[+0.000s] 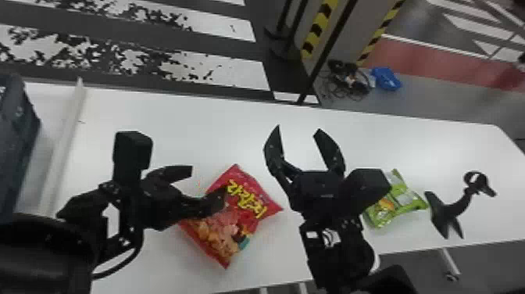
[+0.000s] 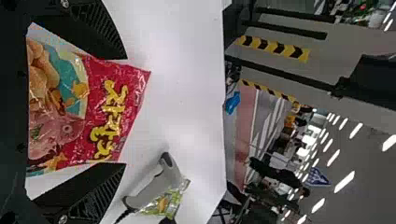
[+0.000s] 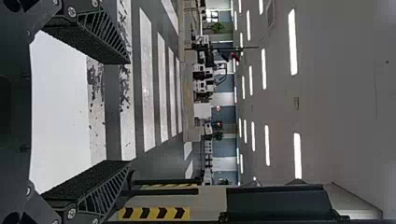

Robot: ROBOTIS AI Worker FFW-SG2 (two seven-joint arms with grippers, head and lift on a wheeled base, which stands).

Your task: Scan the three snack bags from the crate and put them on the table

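Observation:
In the head view my left gripper (image 1: 208, 183) is open above the red snack bag (image 1: 250, 213), which lies on the white table (image 1: 187, 121). The left wrist view has the red bag (image 2: 100, 112) between the spread fingers of the left gripper (image 2: 125, 112); whether they touch it I cannot tell. My right gripper (image 1: 298, 129) stands open over the table, right of the red bag. In its own wrist view, nothing is between the fingers of the right gripper (image 3: 130, 112). A green snack bag (image 1: 408, 201) lies farther right, partly behind the right wrist. A grey scanner (image 2: 156, 186) overlaps the green bag in the left wrist view.
The dark crate (image 1: 17, 137) is at the far left, next to a raised white strip (image 1: 68, 137). A black stand with a ring (image 1: 453, 209) occupies the table's right side. Posts with yellow-black bands (image 1: 320, 27) rise beyond the back edge.

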